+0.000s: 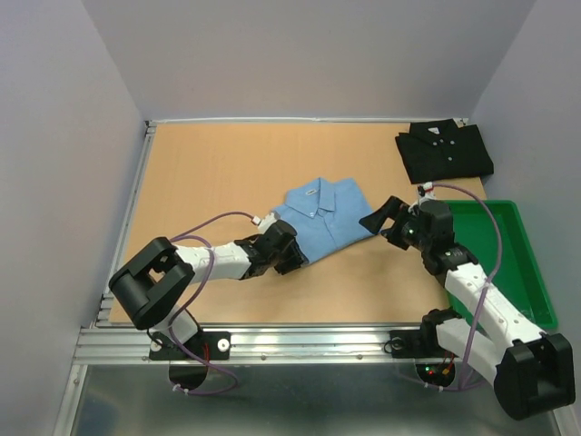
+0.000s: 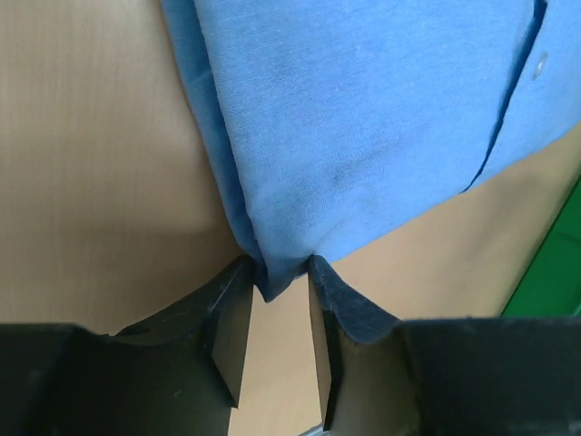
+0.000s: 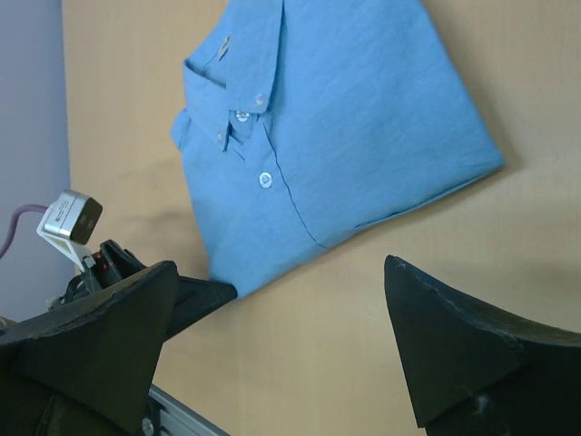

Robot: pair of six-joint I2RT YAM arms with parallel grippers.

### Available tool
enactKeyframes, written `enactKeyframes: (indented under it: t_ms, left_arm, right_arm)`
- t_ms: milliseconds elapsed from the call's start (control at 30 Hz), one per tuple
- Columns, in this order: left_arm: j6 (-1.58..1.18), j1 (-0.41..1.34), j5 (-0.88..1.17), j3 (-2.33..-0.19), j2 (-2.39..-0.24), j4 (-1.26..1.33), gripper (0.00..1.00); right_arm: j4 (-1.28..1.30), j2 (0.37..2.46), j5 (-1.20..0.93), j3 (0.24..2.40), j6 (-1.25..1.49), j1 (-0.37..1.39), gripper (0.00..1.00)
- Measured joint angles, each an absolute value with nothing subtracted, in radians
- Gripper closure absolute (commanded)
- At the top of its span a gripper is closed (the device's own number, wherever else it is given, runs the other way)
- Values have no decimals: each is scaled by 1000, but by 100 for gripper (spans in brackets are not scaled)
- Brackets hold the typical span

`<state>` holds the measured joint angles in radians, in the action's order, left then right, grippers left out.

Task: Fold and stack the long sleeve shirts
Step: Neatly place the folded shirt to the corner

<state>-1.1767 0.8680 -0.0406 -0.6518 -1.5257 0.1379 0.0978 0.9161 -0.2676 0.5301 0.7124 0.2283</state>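
**Top view.** Light blue shirt (image 1: pixel 322 213) — folded to a compact rectangle, collar showing, at mid-counter (image 1: pixel 209 182). Black shirt (image 1: pixel 445 150) — folded likewise, in the far right corner, well apart from the blue one. Green tray (image 1: pixel 531 272) lies along the right edge beside the right arm and does not appear to sit between the two shirts. Left gripper (image 1: pixel 289 257) is at the blue shirt's near-left corner. Right gripper (image 1: pixel 386 221) is just beside its right edge.

**Left wrist view.** Left gripper (image 2: pixel 280 272): jaws drawn in around the shirt's folded corner, with cloth between the tips. Whether the pinch is firm cannot be told. Handling, judged: light, soft, several loose layers and no stiffness, so a one-corner hold would likely let the fold sag open.

**Right wrist view.** Right gripper (image 3: pixel 281 272): jaws wide apart and holding nothing, over bare counter near the shirt's lower edge. Best hold, judged: a second corner or edge with all layers pinched together, so the bundle stays flat. The buttons and collar are the parts likeliest to snag.
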Motion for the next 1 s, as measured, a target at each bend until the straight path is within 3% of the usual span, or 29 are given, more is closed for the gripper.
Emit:
enactKeyframes:
  t_ms: [133, 167, 467, 1000]
  left_arm:
    - [-1175, 869, -48, -655, -1533, 123, 91]
    - [-1175, 869, -50, -657, -1534, 120, 100]
    - [-1127, 870, -52, -737, -1536, 48, 100]
    - [-1069, 870, 8, -806, -1528, 6, 100]
  right_arm:
    - [12, 913, -287, 431, 799, 228, 0]
    - [-9, 913, -290, 406, 827, 229, 0]
    - [-334, 1006, -309, 186, 1079, 244, 0]
    - [-721, 1377, -157, 209, 1335, 424, 0]
